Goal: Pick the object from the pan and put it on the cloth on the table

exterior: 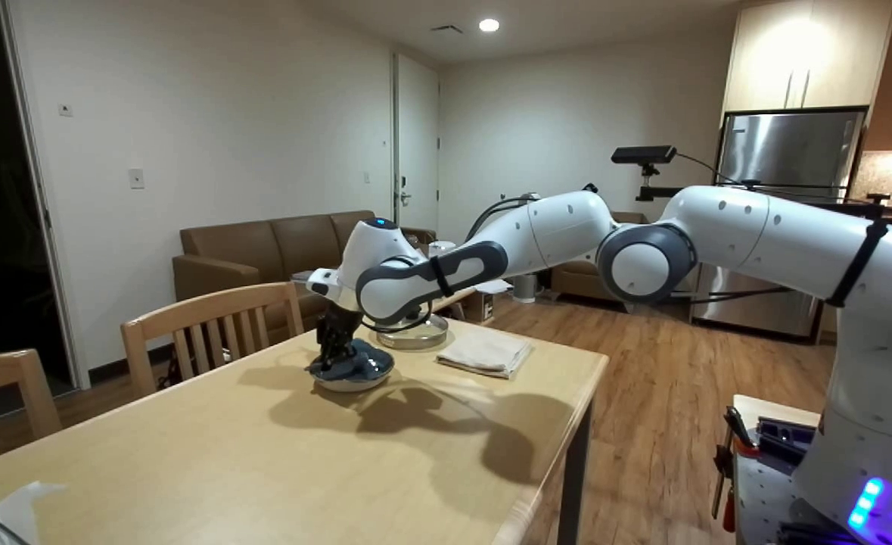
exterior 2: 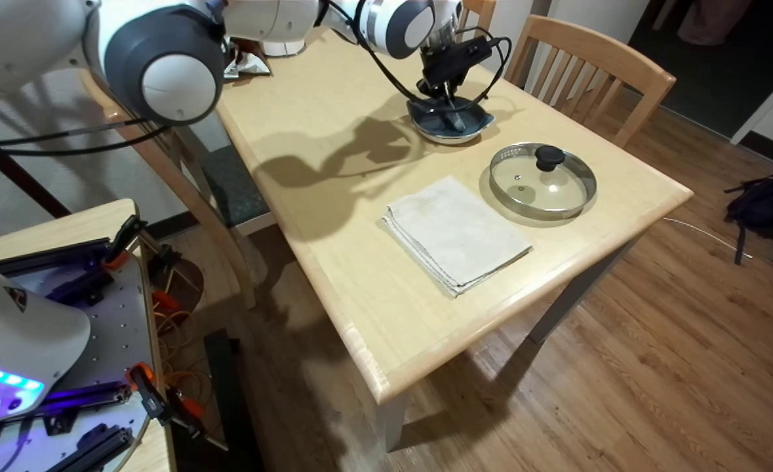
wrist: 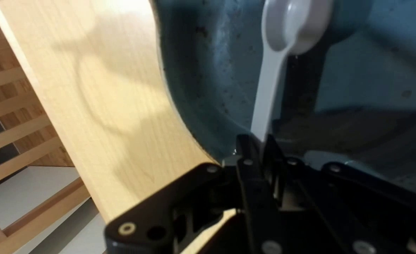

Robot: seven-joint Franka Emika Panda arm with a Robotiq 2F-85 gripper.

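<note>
A white plastic spoon (wrist: pixel 268 88) with a deep round bowl lies in the blue-grey pan (wrist: pixel 225 70) in the wrist view. My gripper (wrist: pixel 259 146) has its two black fingertips closed on the end of the spoon's handle. The spoon's bowl is over the pan's inside; I cannot tell whether it touches the bottom. In both exterior views the gripper (exterior: pixel 334 359) (exterior 2: pixel 450 108) points down into the pan (exterior: pixel 355 384) (exterior 2: pixel 450 138). The pale folded cloth (exterior: pixel 485 354) lies flat on the table in both exterior views (exterior 2: pixel 457 233), apart from the pan.
A glass lid (exterior 2: pixel 542 190) with a black knob stands on the table (exterior 2: pixel 334 249) beside the cloth and near the pan. A wooden chair (exterior 2: pixel 589 72) is at the table's edge behind the pan. A shiny packet (exterior 2: pixel 252 64) lies at the table's far end.
</note>
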